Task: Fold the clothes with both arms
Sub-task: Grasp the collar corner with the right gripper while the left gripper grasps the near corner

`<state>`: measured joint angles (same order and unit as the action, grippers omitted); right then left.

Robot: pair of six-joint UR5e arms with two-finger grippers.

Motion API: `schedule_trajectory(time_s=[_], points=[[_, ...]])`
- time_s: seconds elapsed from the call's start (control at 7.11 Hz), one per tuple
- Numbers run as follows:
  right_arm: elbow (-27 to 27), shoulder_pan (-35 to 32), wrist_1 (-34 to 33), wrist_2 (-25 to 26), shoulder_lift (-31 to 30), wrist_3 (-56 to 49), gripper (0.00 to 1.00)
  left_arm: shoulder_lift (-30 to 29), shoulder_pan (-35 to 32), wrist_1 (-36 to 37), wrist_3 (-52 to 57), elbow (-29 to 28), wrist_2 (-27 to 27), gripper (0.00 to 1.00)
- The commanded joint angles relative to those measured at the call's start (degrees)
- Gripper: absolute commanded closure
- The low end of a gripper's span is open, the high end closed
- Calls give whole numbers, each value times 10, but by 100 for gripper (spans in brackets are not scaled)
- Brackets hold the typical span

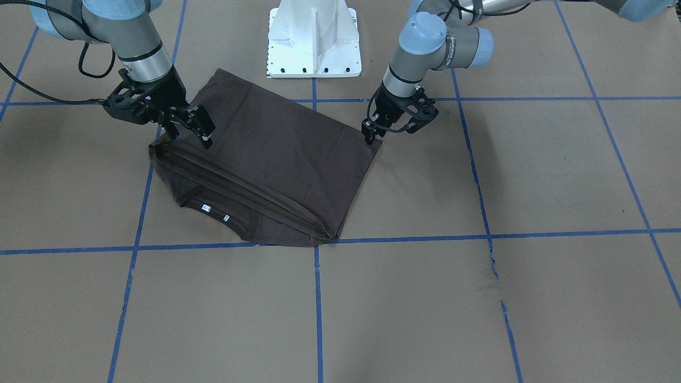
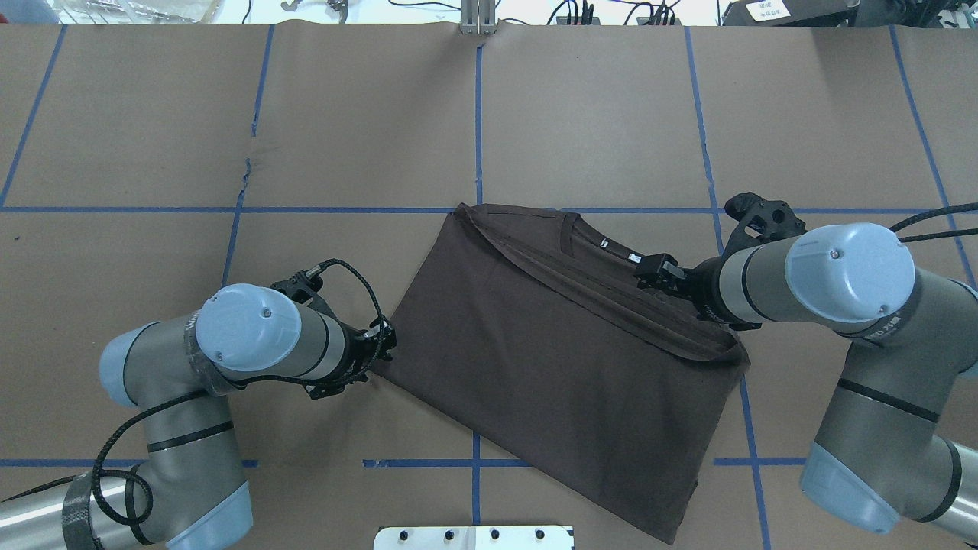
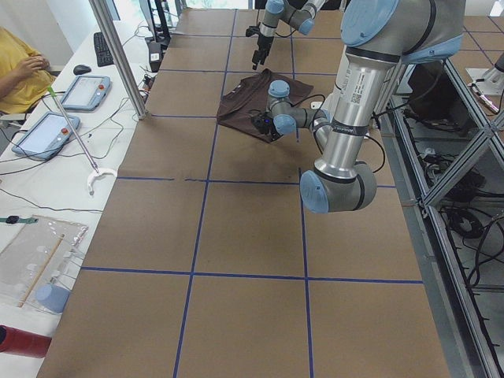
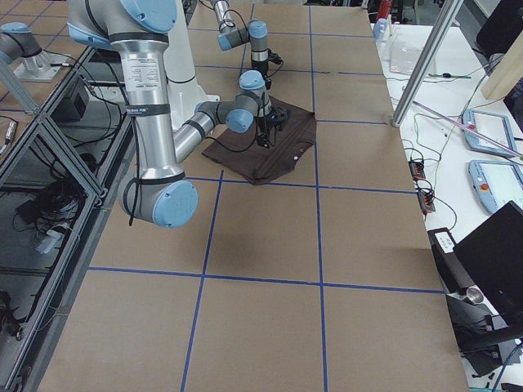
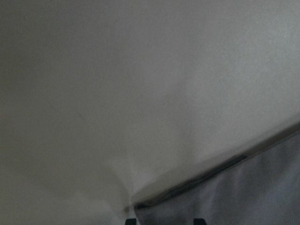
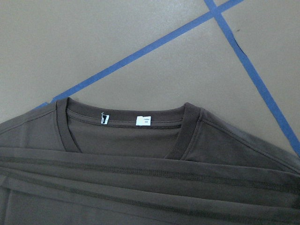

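Note:
The dark brown T-shirt (image 1: 276, 159) lies on the brown paper table, folded over itself, its collar and white tags (image 1: 206, 208) facing away from the robot. It also shows in the overhead view (image 2: 550, 359) and the right wrist view (image 6: 140, 178). My left gripper (image 1: 372, 136) is low at the shirt's corner (image 2: 384, 347). In the left wrist view its tips (image 5: 162, 221) stand apart, with the cloth edge (image 5: 234, 197) between them. My right gripper (image 1: 206, 135) hovers open over the folded edge near the collar (image 2: 659, 271) and holds nothing.
The white base pedestal (image 1: 314, 42) stands just behind the shirt. Blue tape lines (image 1: 317, 298) grid the table. The paper is smooth and the tape is broken in places. A side desk with tablets (image 3: 47, 130) and a seated person (image 3: 20, 67) lies beyond the table's far edge.

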<state>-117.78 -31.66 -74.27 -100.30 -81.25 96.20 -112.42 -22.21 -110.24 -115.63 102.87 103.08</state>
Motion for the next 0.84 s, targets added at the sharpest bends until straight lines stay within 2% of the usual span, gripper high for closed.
schedule_trajectory(time_s=[0.0,0.42,0.56,0.7], points=[[3,0,0,0,-1,-1,0,-1,2,1,0,-3,-1,50],[1,-2,0,-1,-1,-1,0,-5,3,2,1,-7,-16,54],[1,-2,0,-1,-1,-1,0,-6,2,3,1,-7,-17,64],[1,-4,0,-1,-1,-1,0,-6,2,3,1,-8,-17,70]])
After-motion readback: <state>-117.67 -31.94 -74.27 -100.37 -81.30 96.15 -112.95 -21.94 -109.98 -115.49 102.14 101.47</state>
